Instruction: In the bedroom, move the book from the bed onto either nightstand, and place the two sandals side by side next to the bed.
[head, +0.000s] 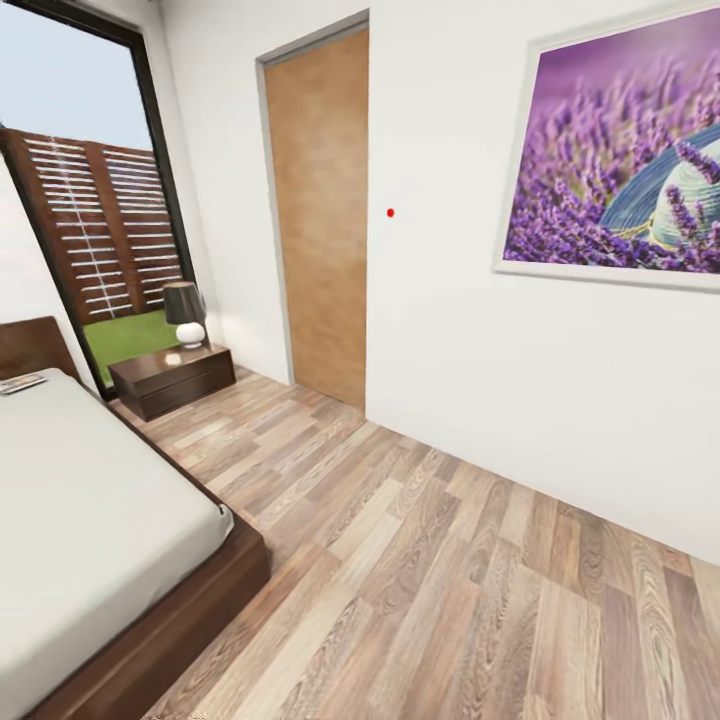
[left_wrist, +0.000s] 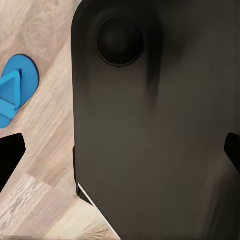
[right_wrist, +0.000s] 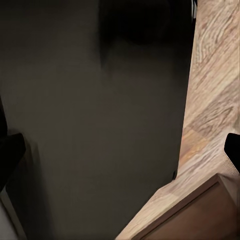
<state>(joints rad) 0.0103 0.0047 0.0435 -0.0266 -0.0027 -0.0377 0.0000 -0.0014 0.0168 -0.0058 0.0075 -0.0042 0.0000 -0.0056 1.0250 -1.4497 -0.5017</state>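
The bed (head: 90, 520) with its grey-beige mattress and dark brown frame fills the lower left of the head view. The book (head: 20, 382) lies on the mattress close to the headboard (head: 30, 345). Beyond it a dark nightstand (head: 172, 378) stands by the window. One blue sandal (left_wrist: 15, 90) lies flat on the wood floor beside the robot's dark base (left_wrist: 150, 130) in the left wrist view. My left gripper (left_wrist: 120, 152) is open and holds nothing, with its fingertips (left_wrist: 10, 155) at the picture's edges. My right gripper (right_wrist: 120, 152) hangs open and holds nothing over the dark base (right_wrist: 90, 120).
A lamp (head: 185, 312) with a dark shade stands on the nightstand. A wooden door (head: 318, 215) and a lavender picture (head: 625, 160) are on the white wall. Wood-plank floor (head: 450, 580) runs between bed and wall. A dark brown wooden edge (right_wrist: 200, 210) shows near the right gripper.
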